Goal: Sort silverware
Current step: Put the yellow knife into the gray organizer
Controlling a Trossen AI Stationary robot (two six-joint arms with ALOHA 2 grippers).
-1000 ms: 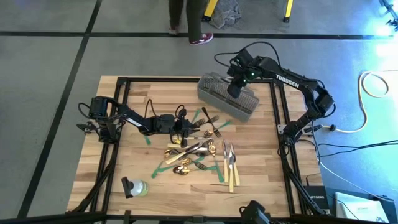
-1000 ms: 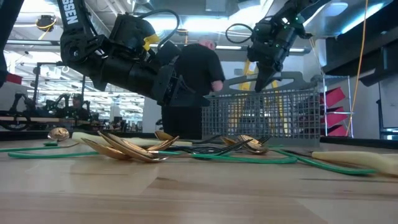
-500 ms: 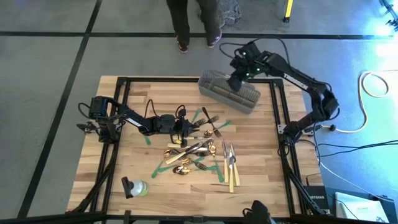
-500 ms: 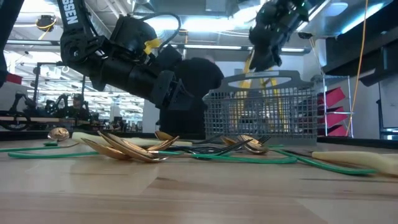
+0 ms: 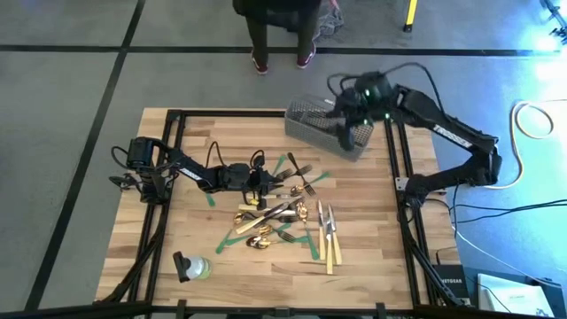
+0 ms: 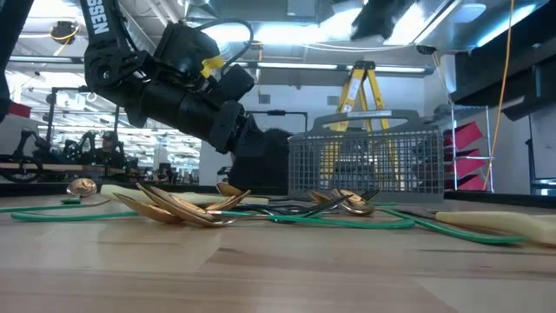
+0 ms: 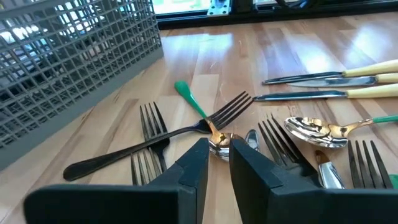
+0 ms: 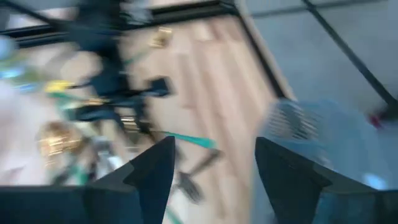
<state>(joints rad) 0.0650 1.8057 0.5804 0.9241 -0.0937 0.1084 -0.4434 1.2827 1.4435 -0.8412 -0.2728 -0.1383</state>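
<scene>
The left hand point(image 7: 216, 163) hovers low over the counter point(image 5: 372, 248), fingers nearly closed, a gold spoon point(image 7: 219, 142) lying beyond them. The silverware point(image 5: 283, 213) is spread at its three o'clock. The right hand point(image 5: 353, 133), open, hovers over the mesh basket point(image 5: 312, 124).

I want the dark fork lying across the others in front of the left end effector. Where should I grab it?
Grip the dark fork at mid-handle, coming straight down with the fingers astride the shaft. It lies flat and slanted, its tines near a gold spoon and its green handle, while its rounded handle end lies on bare wood, so probably less cluttered there.
</scene>
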